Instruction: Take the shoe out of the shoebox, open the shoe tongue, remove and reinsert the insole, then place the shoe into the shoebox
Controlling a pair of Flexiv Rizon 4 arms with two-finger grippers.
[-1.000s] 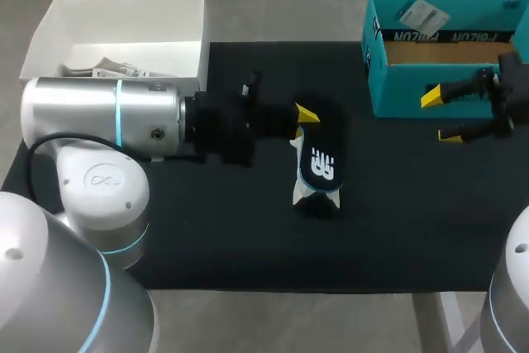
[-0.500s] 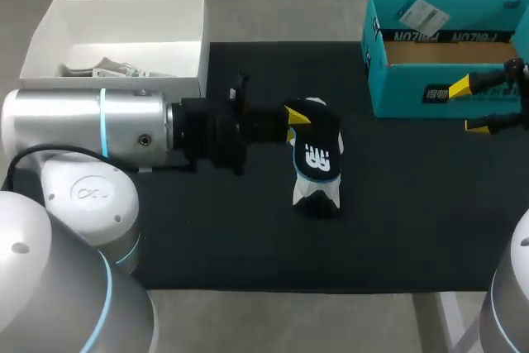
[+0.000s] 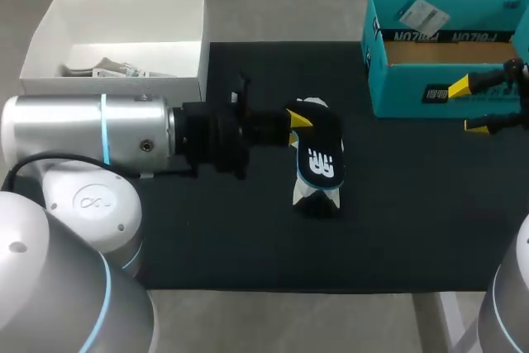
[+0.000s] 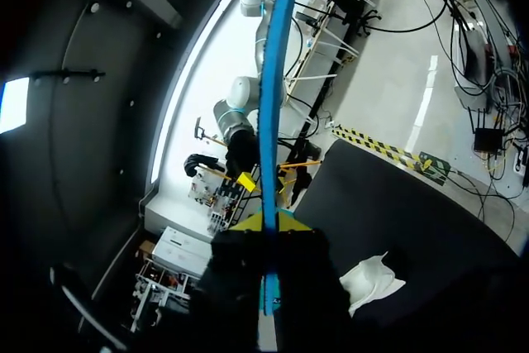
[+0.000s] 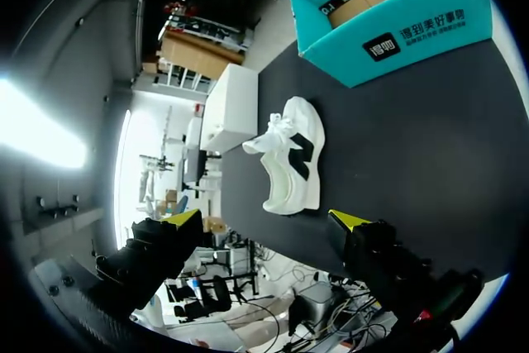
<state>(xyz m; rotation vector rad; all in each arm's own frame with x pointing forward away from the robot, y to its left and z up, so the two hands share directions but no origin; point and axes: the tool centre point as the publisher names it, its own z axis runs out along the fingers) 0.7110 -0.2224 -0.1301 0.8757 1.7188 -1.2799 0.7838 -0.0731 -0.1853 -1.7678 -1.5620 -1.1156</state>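
Insole (image 3: 322, 161): black, logo side up, lying over the shoe (image 3: 314, 194), one end in the left pincer (image 3: 293, 120). I cannot tell whether any of it sits inside the shoe.
Left pincer: closed on the insole. In the wrist view the insole's thin blue edge runs out from between the yellow tips.
Shoe: white, near the middle of the table (image 3: 248, 237), under the insole, with white showing past both insole ends. Nothing holds it.
Right pincer (image 3: 468, 107): open and empty, just in front of the shoebox (image 3: 405, 93), well apart from the shoe.
Shoebox: teal, open-topped, at the table's far right corner.
Risk, shoe slides: the shoe is loose on the table. A push on the insole would likely shove the shoe along rather than seat the insole, because the right pincer is too far away to brace it.
Risk, insole buckles: it looks thin and bendy and is held at one end only. If the free end catches on the shoe's opening, it may fold or bunch up short of the toe.
Risk, grip slips: the hold is a narrow pinch at the edge. A sideways load could twist the insole or pull it out of the tips.
Risk, tongue: it is hidden under the insole. If it has fallen over the opening, it would block the way in.
Risk, arms meet: if the right pincer crosses over to steady the shoe, it comes close to the left arm at the shoe.
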